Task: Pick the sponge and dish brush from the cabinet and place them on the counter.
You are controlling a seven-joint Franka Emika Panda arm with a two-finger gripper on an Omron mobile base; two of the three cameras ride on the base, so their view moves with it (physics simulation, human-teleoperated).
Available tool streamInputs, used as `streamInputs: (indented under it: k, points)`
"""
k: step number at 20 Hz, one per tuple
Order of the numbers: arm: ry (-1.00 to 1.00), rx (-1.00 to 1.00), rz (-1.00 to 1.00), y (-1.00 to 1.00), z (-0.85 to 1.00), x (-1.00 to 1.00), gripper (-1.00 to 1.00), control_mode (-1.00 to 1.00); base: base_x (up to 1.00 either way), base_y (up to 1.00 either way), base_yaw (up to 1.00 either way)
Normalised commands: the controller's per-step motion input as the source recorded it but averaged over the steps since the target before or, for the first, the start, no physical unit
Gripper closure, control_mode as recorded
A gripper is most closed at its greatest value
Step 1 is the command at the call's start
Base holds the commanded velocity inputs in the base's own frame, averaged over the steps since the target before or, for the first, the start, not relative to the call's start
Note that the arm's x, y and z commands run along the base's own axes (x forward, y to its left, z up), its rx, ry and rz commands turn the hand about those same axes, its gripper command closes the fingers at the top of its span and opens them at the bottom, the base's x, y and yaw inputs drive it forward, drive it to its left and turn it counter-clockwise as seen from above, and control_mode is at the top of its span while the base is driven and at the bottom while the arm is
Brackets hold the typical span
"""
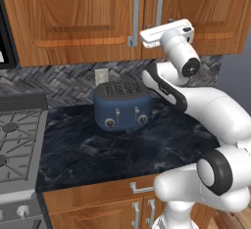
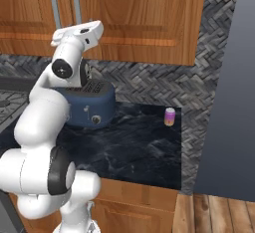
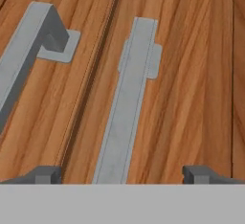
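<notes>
Your arm is raised to the reddish-brown wooden upper wall cabinet (image 1: 73,17), with both panelled doors shut. The sponge and dish brush cannot be seen behind the closed doors.

Your two-finger gripper (image 3: 122,174) faces the door fronts. In the hand view its two dark fingertips (image 3: 45,174) stand wide apart, jaws open, holding nothing. The right-hand vertical silver bar handle (image 3: 127,103) runs up between them, a little nearer the left tip; contact with it cannot be told. The second silver bar handle (image 3: 26,60) lies off to the left, outside the jaws.

In the left base view your hand sits just at the lower end of the right door's handle, near the seam between the doors.

Below, the dark black-blue marbled stone counter (image 1: 88,149) carries a dark blue four-slot toaster (image 1: 122,105) against the grey herringbone backsplash (image 2: 149,82). A small purple-and-cream jar (image 2: 170,117) stands upright on the counter, well apart to the right of the toaster. The grey stove top (image 1: 17,145) adjoins the counter's left end.
</notes>
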Motion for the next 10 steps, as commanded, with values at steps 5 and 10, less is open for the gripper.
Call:
streamInputs:
  k: [5, 10]
  points:
    - [0.0, 0.0, 0.0, 0.01, 0.0, 0.28, -1.0, -1.0, 0.0, 0.0, 0.0]
    - [0.0, 0.0, 0.0, 0.0, 0.0, 0.23, -1.0, -1.0, 0.0, 0.0, 0.0]
